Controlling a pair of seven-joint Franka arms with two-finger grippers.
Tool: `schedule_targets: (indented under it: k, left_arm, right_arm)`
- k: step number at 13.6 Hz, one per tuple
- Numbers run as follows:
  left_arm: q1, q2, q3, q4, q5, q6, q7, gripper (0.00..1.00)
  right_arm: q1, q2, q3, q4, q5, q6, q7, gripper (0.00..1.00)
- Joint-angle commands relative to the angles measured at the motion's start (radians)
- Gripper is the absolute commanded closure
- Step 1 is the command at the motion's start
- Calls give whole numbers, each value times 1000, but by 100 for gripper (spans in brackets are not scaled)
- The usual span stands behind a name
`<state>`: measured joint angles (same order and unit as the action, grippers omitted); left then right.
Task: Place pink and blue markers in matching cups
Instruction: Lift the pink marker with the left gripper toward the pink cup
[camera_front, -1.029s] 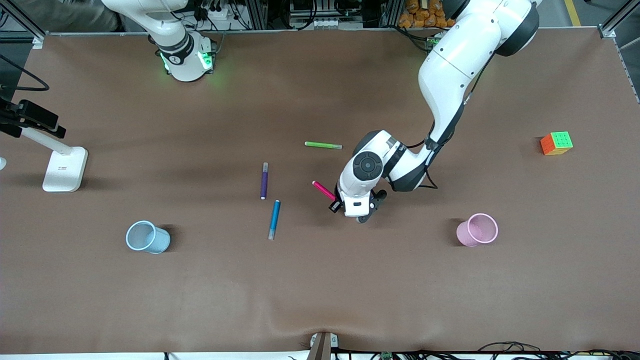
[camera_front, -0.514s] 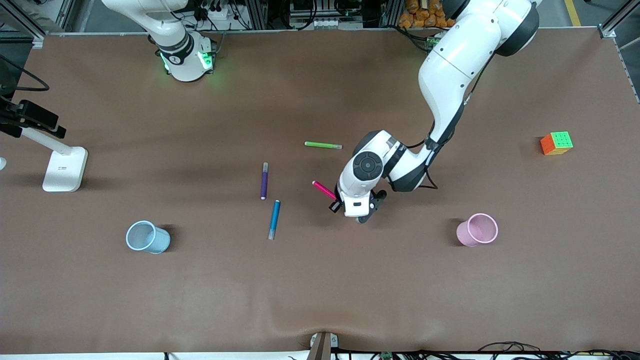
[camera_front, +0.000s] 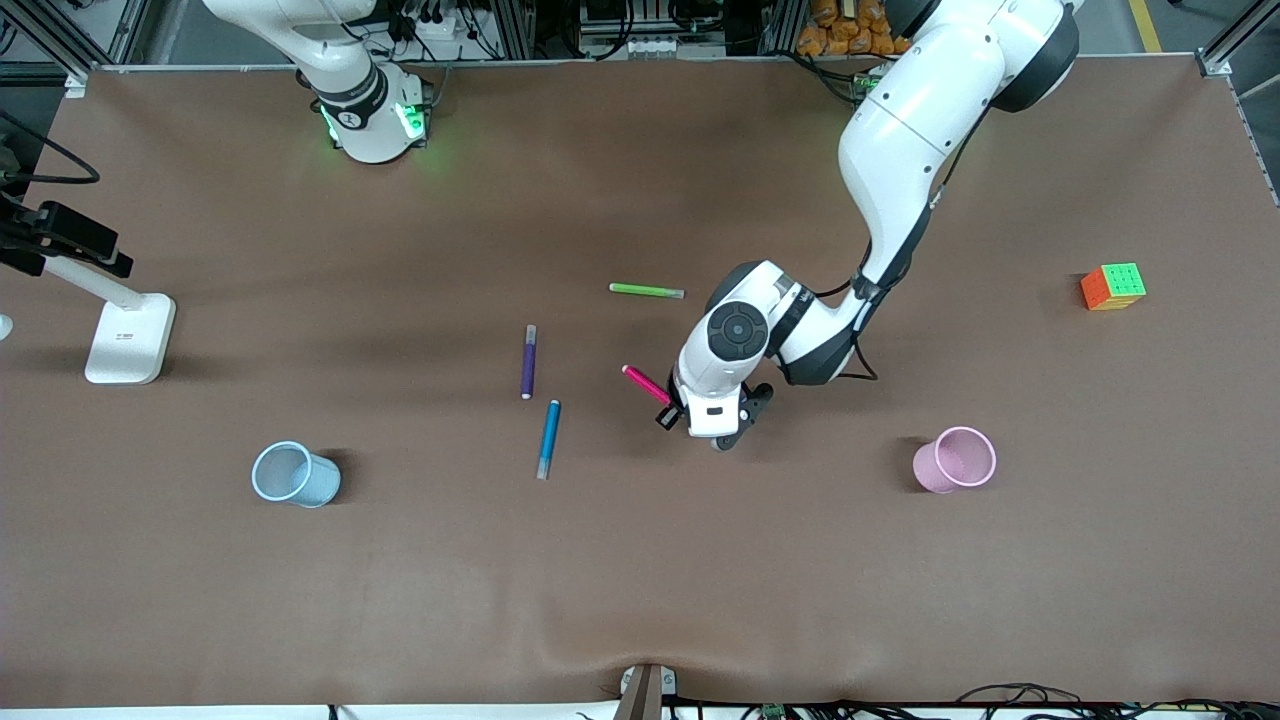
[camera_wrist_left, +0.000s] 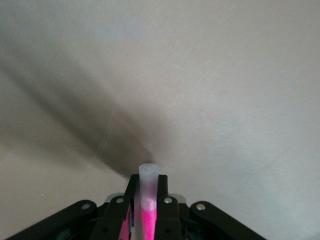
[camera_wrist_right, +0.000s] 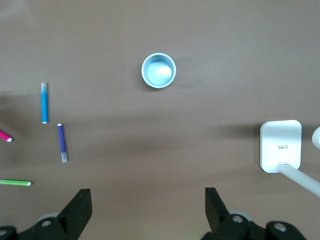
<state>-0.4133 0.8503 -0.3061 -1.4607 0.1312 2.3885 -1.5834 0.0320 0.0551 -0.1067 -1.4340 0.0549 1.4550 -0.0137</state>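
Observation:
My left gripper (camera_front: 675, 410) is shut on the magenta-pink marker (camera_front: 647, 384) low over the middle of the table. In the left wrist view the marker (camera_wrist_left: 148, 212) sits between the fingers, and its pale cap sticks out past my left gripper (camera_wrist_left: 148, 187). The blue marker (camera_front: 547, 438) lies flat, toward the right arm's end from it. The pale blue cup (camera_front: 293, 474) stands toward the right arm's end, the pale pink cup (camera_front: 955, 459) toward the left arm's end. My right gripper (camera_wrist_right: 147, 200) is open and empty, high over the table, with the blue cup (camera_wrist_right: 158, 70) and blue marker (camera_wrist_right: 44, 102) below it.
A dark purple pen (camera_front: 528, 361) lies beside the blue marker, farther from the camera. A green pen (camera_front: 646, 291) lies farther still. A colour cube (camera_front: 1112, 286) sits at the left arm's end. A white stand (camera_front: 128, 335) is at the right arm's end.
My left gripper has shifted very slightly with the pink marker in it. Nothing else has moved.

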Motion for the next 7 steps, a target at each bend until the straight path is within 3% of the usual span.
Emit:
schedule_targets:
  k: [1,7]
  left_arm:
    - [21,-74,2,-13,21,-20,-4,100]
    - [60,-253,10,-14,65,-172,-3,100]
  right_arm:
    - [0,2,-4,4,8,-1,1,0]
    - [8,78,-4,6,-1,2,-2,0]
